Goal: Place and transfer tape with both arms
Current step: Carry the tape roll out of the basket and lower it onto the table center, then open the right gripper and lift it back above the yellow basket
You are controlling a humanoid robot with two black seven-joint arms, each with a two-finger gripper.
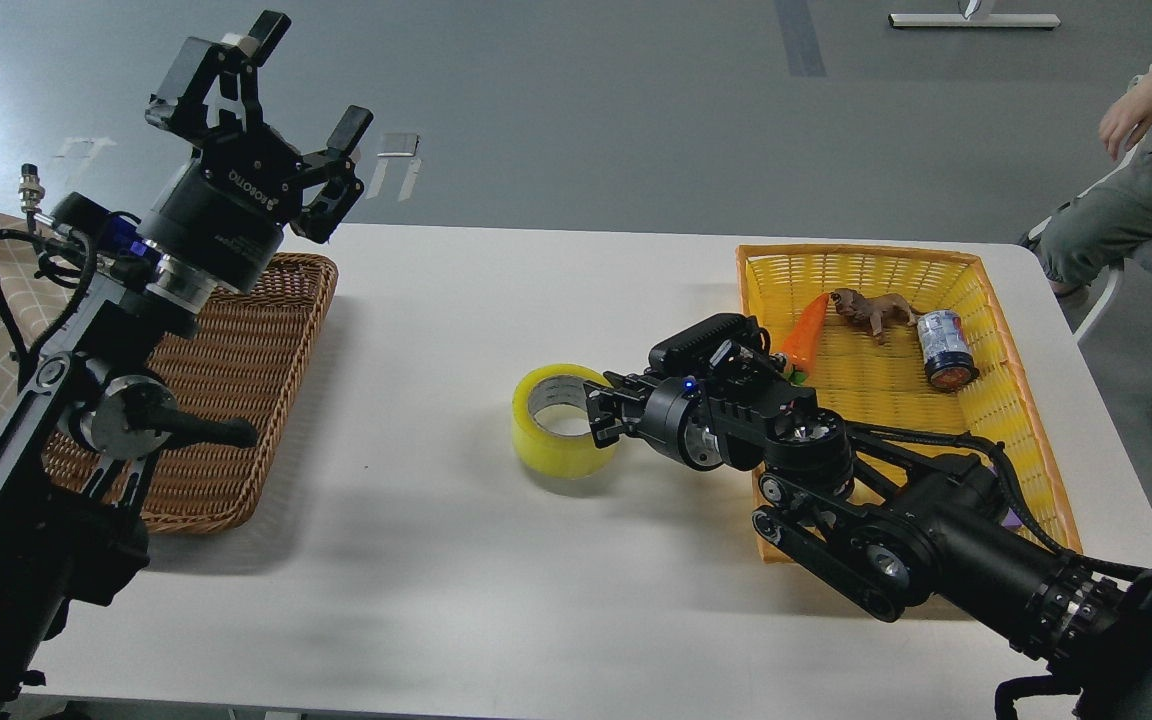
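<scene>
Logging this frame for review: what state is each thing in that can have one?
Tape: on the table, core hole up, right gripper at its rim.
Left gripper: raised above the table, jaws open, empty.
Wicker tray: no contents visible.
Yellow basket: holds a carrot, a toy animal and a can.
Can: lying tilted.

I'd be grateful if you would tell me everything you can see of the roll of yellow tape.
The tape is a wide roll of translucent yellow packing tape with a grey-white core. It rests on the white table near the middle, tilted so its hollow centre faces up and toward the camera, between the brown wicker tray and the yellow basket. The right gripper is at its right rim, fingers seemingly on the roll's wall; how firm the grip is cannot be told. The left gripper is raised well clear of it.
</scene>
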